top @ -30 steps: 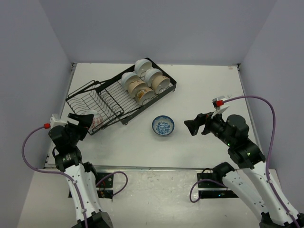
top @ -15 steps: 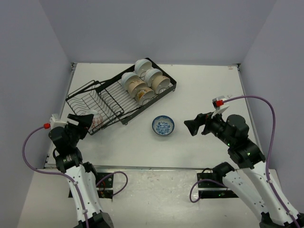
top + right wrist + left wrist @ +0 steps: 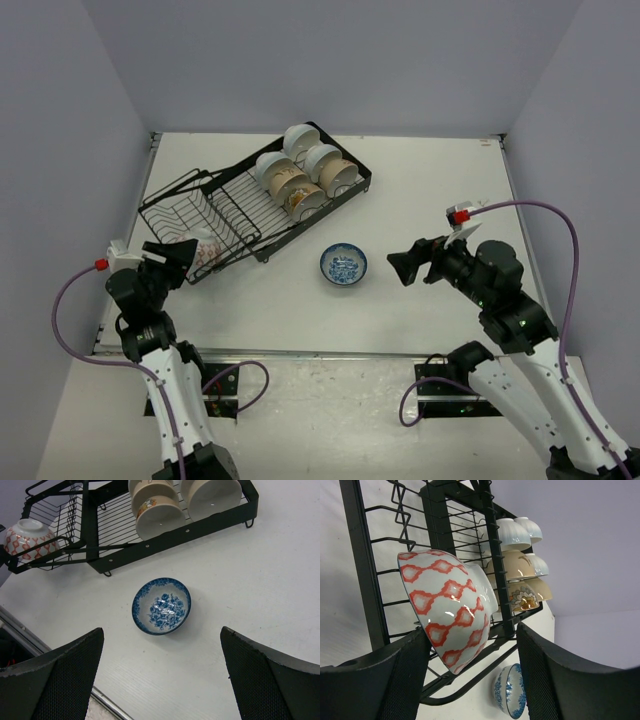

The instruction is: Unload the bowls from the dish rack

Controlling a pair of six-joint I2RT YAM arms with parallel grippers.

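The black wire dish rack (image 3: 240,205) lies diagonally at the back left. Several white and beige bowls (image 3: 300,172) stand on edge in its far section. A red-patterned bowl (image 3: 201,252) sits at the rack's near-left end. My left gripper (image 3: 178,258) is open right at it. In the left wrist view the red-patterned bowl (image 3: 451,611) reaches in between the spread fingers (image 3: 375,680), and I see no grip on it. A blue-and-white bowl (image 3: 343,265) stands upright on the table. My right gripper (image 3: 408,266) is open and empty to its right, and looks down on that bowl (image 3: 161,605).
The rack (image 3: 150,537) and its beige bowls (image 3: 159,507) lie beyond the blue bowl in the right wrist view. Grey walls close the table on three sides. The table's metal front edge (image 3: 75,677) runs close to the near side.
My left gripper has shifted very slightly at the red-patterned bowl. The right arm and the blue-and-white bowl have not moved.
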